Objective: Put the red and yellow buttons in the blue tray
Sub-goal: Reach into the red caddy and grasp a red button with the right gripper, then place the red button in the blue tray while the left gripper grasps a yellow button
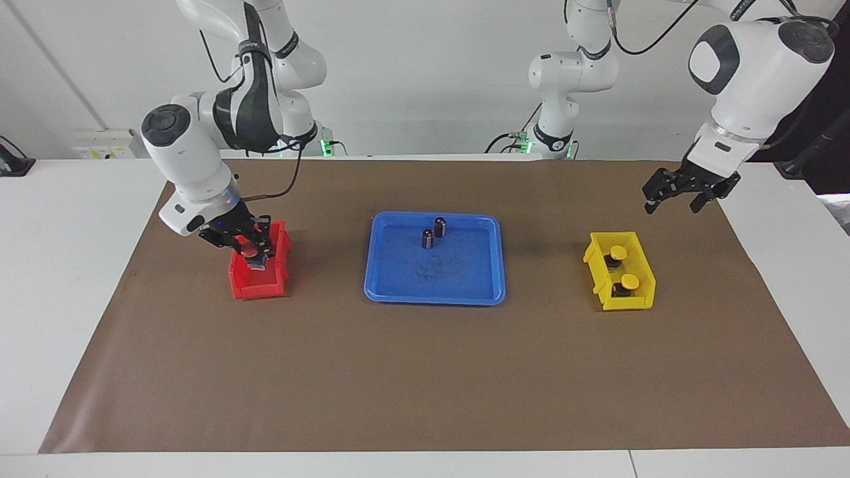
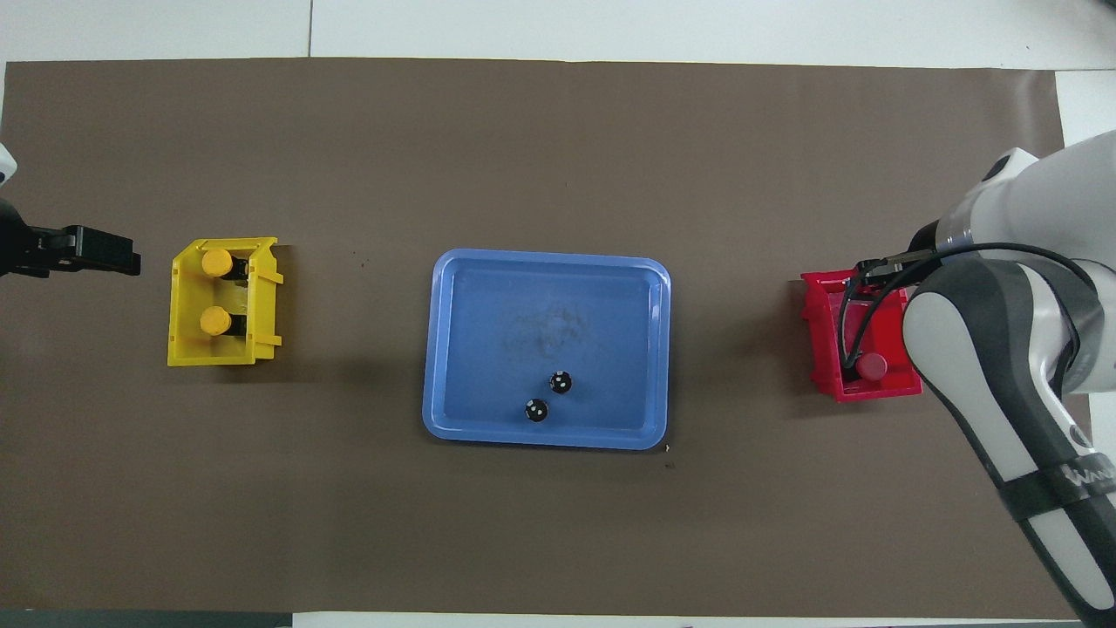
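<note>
- Red button (image 1: pixel 248 252) is pinched in the right gripper (image 1: pixel 251 255), fingers shut on it, held up over the red bin (image 1: pixel 279 249) near the right arm's end of the mat (image 1: pixel 425 372).
- Second red button (image 2: pixel 870 366) sits in that bin at the corner nearest the robots.
- Both yellow buttons (image 1: pixel 618 253) (image 1: pixel 629 283) sit in the yellow bin (image 1: pixel 641 302) at the left arm's end.
- Blue tray (image 1: pixel 491 292) is mid-mat, no buttons in it yet, just two dark cylinders (image 1: pixel 427 239) (image 1: pixel 439 227) near its robot-side edge.
- Guessing the buttons are light, hard plastic with slick round caps, so grab the squarer black base, not the cap.
- Left gripper (image 1: pixel 684 189) hangs open and empty above its end of the mat, waiting.
- Hard to see: in the overhead view the right arm covers its gripper and the held button, and the left arm is mostly cut off at the edge.
</note>
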`<state>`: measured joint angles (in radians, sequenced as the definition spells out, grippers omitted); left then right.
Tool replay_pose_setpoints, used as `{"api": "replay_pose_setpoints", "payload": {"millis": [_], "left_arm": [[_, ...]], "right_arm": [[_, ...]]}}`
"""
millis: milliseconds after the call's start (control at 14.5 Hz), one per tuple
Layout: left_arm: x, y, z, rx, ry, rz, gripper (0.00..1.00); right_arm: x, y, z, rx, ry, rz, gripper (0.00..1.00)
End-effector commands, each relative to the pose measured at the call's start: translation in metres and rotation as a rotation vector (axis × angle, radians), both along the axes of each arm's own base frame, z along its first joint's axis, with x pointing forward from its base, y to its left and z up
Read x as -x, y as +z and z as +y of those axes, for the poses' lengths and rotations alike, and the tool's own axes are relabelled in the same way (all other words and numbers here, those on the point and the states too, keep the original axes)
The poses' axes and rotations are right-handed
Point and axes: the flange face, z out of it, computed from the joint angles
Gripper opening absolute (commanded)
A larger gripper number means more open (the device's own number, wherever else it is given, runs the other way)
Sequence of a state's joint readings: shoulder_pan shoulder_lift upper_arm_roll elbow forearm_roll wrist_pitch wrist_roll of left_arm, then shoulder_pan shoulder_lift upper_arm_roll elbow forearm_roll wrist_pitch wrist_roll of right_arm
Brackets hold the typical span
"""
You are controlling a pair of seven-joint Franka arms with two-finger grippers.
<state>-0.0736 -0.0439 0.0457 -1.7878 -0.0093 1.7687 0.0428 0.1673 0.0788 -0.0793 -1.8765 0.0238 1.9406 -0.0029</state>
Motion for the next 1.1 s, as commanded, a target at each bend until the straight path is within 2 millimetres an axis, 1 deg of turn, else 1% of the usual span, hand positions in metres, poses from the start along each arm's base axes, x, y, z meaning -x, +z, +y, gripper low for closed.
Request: {"api": "replay_pose_setpoints", "payload": {"millis": [0,138,206,344,413,551,619,688,757,826,895,1032], "left_arm": [[0.009,0.0,0.001,-0.018,-0.01,-0.002,1.0],[0.008,0.0,0.002,-0.018,-0.006,-0.009,1.0],[0.008,0.0,0.002,-0.018,-0.006,-0.011,1.0],[0.007,0.0,0.002,-0.018,-0.008,-0.017,1.0],[0.006,0.0,-0.002,-0.018,-0.014,-0.02,1.0],[0.002,-0.011,-0.003,-0.018,-0.013,-0.02,1.0],[0.002,-0.022,-0.003,-0.018,-0.012,-0.023,0.98],[0.001,-0.034,-0.003,-0.017,0.002,-0.031,0.94],[0.0,-0.047,-0.004,-0.015,0.033,-0.04,0.88],[-0.006,-0.062,-0.005,-0.016,0.044,-0.04,0.83],[-0.014,-0.076,-0.005,-0.015,0.047,-0.032,0.81],[-0.025,-0.093,-0.008,-0.011,0.048,-0.044,0.76]], "right_arm": [[-0.025,0.024,0.088,-0.026,-0.079,-0.022,0.25],[-0.017,0.023,0.155,-0.082,-0.175,-0.043,0.25],[-0.007,0.015,0.197,-0.1,-0.194,-0.068,0.25],[0.003,-0.001,0.24,-0.098,-0.218,-0.072,0.25],[0.009,-0.016,0.264,-0.089,-0.215,-0.074,0.25],[0.016,-0.054,0.295,-0.066,-0.176,-0.062,0.25],[0.018,-0.065,0.301,-0.048,-0.162,-0.055,0.25],[0.018,-0.074,0.302,-0.038,-0.16,-0.048,0.25],[0.022,-0.08,0.308,-0.031,-0.15,-0.038,0.25],[0.029,-0.091,0.314,-0.019,-0.141,-0.023,0.25],[0.031,-0.099,0.315,-0.012,-0.146,-0.015,0.25],[0.034,-0.107,0.313,-0.002,-0.15,-0.005,0.26]]}}
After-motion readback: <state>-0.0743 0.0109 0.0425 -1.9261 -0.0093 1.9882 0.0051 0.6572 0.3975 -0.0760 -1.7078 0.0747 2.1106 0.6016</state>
